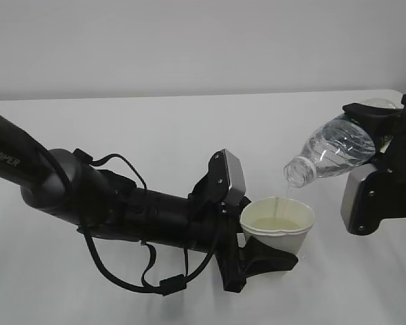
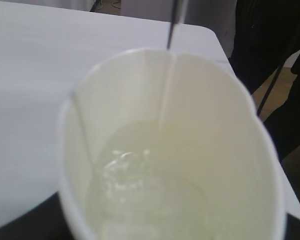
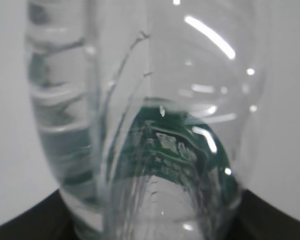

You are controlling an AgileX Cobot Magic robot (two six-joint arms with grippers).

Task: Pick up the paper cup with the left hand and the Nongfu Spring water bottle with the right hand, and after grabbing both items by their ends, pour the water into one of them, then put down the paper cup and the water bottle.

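The paper cup (image 1: 277,227) is plain matt paper, cream inside with a smooth rolled rim, and the water (image 2: 140,200) in it looks glossy. The Nongfu Spring water bottle (image 1: 335,150) is thin clear ribbed plastic, really shiny with bright highlights all over. The left hand (image 1: 267,261) is dull black plastic with a satin grey camera block (image 1: 229,175), and the tabletop (image 1: 155,135) looks smooth matt white.
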